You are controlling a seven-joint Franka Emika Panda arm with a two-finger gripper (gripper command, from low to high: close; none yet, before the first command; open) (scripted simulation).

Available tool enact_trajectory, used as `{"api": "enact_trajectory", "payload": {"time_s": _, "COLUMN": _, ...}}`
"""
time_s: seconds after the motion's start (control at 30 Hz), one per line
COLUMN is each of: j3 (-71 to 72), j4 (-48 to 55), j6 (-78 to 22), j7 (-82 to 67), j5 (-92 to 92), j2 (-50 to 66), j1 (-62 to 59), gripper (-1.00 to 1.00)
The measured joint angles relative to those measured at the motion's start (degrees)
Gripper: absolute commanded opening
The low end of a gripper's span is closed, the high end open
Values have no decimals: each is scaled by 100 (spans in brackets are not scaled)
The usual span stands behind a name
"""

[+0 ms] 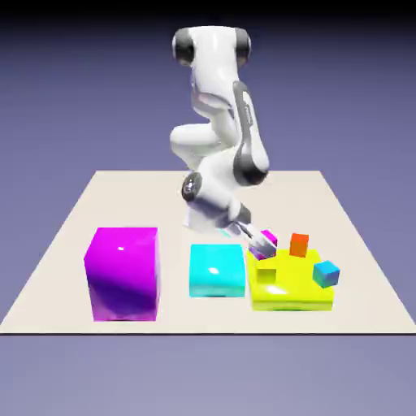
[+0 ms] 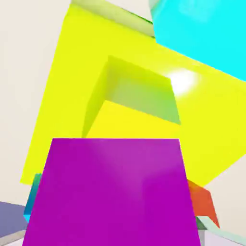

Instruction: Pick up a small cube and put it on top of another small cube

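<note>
Looking across your table (image 1: 73, 223) from left to right, you have the big magenta block (image 1: 123, 272) at the exterior view's left, the cyan block (image 1: 217, 270) in the middle, and the yellow block (image 1: 288, 284) at the right, the cyan and yellow ones just beside each other. On the yellow block sit a small yellow cube (image 1: 265, 276) toward 9 o'clock, a small orange cube (image 1: 300, 244) toward 12, and a small blue cube (image 1: 327, 273) tilted at its 3 o'clock edge. Your gripper (image 1: 262, 240) is clamped shut on the small magenta cube (image 1: 269, 239), which hangs above the yellow block's top, clear of it, near its 11 o'clock corner. In the hand view the magenta cube (image 2: 113, 192) fills the lower frame and hides the fingertips, and the small yellow cube (image 2: 132, 103) lies straight ahead at 12 o'clock, so that is likely your nearest target; the orange cube (image 2: 202, 202) peeks out at 4 o'clock. The cube has no long axis to mind, but square its faces to the target. I judge room tight: the cyan block stands close at the exterior view's left, so come down vertically.
</note>
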Motion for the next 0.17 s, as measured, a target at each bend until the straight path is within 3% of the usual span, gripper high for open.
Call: {"api": "enact_trajectory", "payload": {"time_s": 0.17, "j3": -268, "j4": 239, "j6": -750, "j7": 435, "j5": -615, "j2": -545, "j1": -312, "gripper": 100}}
